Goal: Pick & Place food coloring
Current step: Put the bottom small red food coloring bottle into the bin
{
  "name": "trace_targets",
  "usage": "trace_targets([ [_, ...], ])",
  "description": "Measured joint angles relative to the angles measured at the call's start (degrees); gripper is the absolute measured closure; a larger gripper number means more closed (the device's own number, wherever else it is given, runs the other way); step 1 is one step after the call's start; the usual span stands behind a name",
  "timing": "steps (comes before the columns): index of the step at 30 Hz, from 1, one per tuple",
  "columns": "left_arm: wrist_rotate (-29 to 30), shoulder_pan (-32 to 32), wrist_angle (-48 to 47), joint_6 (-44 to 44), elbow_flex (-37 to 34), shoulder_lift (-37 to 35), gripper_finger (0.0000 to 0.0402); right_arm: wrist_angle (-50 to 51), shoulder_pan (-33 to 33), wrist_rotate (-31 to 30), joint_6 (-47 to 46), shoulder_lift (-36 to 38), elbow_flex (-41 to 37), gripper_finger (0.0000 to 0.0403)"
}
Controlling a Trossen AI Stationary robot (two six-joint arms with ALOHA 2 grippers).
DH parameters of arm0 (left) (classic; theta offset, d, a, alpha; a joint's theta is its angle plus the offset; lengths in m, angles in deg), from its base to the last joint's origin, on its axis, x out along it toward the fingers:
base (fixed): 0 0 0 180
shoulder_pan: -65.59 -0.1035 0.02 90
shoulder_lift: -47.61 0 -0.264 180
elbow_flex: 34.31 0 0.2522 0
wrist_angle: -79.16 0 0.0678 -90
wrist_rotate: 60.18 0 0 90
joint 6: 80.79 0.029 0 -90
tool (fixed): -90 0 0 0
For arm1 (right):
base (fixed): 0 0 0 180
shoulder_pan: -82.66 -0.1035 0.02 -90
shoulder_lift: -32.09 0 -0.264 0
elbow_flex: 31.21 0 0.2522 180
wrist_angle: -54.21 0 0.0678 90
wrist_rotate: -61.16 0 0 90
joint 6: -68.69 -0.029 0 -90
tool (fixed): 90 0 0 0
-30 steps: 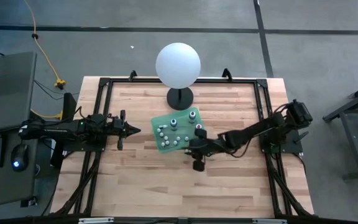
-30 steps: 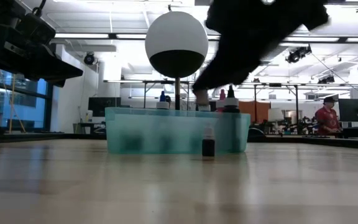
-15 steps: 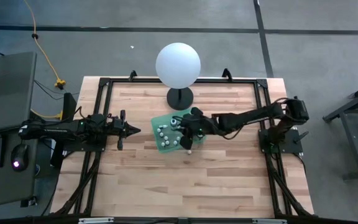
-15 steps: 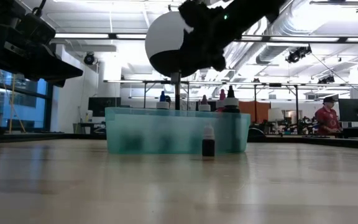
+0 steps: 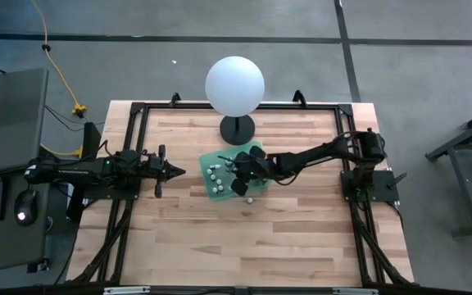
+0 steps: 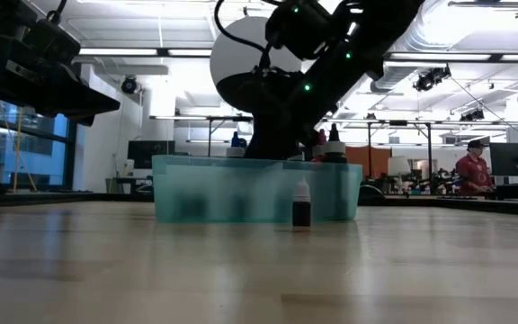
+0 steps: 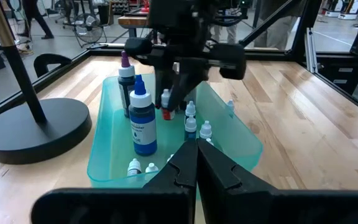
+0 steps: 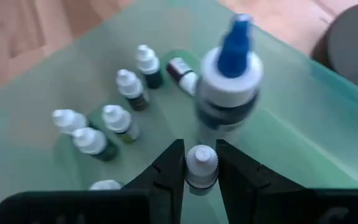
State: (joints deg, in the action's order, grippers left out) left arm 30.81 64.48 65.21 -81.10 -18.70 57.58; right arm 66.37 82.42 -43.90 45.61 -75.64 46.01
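Right wrist view is showing the right gripper point(image 8: 201, 168) fingers clasping a small upright bottle point(image 8: 201, 165) directly above the green tray point(image 8: 303, 118); left fingers point(image 7: 194, 163) staying clenched, farther off.

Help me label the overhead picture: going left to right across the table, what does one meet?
Shut left gripper → translucent green plastic tray of small white-capped food coloring bottles → right gripper over the tray, shut on a bottle → right arm's black base.
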Motion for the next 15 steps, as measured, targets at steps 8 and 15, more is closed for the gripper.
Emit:
trace_targets([
  [8,0.01,0.0,0.0,0.02,0.0,0.0,0.0401,2.03,2.44,0.14,-3.49,-0.01,0.0,0.0329],
  [15,0.02,0.0,0.0,0.02,0.0,0.0,0.0401,2.25,2.91,1.71,-3.93,-0.01,0.0,0.0329],
])
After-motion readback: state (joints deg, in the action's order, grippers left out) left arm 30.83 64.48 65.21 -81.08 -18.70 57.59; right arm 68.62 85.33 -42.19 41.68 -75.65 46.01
